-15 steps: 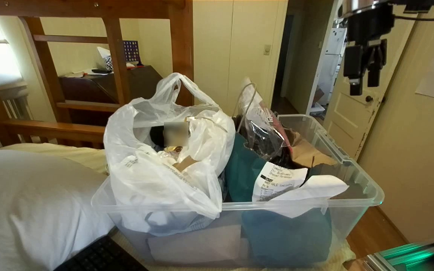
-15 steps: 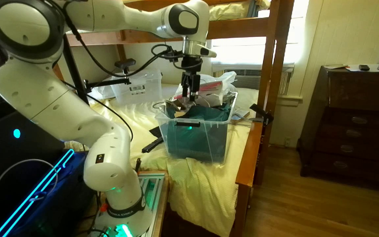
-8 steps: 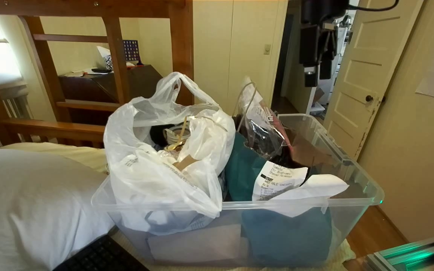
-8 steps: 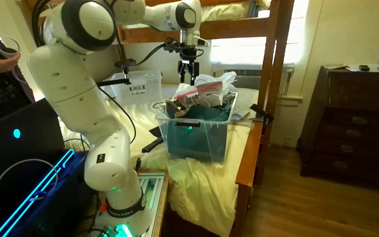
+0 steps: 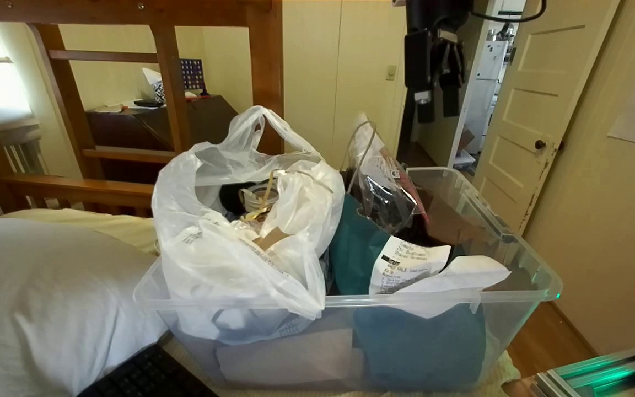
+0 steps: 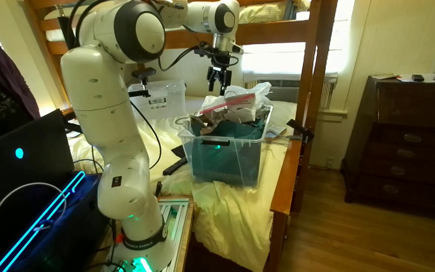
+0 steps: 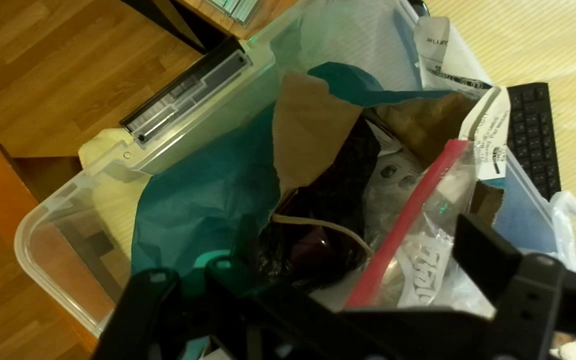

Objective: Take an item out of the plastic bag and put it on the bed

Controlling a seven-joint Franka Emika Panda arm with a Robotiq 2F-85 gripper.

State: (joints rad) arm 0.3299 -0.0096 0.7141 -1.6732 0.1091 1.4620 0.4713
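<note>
The white plastic bag [image 5: 246, 270] stands open with its loops up in the clear bin, in both exterior views [image 6: 261, 91]. A clear round container [image 5: 258, 197] and gold ribbon show in its mouth. Its edge shows at the right of the wrist view [image 7: 570, 222]. The bed's puffy white bedding [image 5: 47, 303] lies beside the bin in an exterior view. My gripper [image 5: 437, 110] is open and empty, pointing down above the bin, higher than the bag and to its side. It also shows in an exterior view [image 6: 216, 88] and the wrist view [image 7: 358, 235].
The clear bin [image 5: 543, 284] also holds a teal paper bag [image 5: 356, 248] with a receipt [image 5: 405, 264]. A clear bag with a red zip edge [image 7: 410, 220] rises under the gripper. A keyboard [image 5: 146, 375] lies beside the bin. Wooden bed posts [image 5: 265, 71] stand behind.
My gripper has moved left towards the white bag in an exterior view, and up away from the bin's contents in an exterior view. The bag and bin have not moved.
</note>
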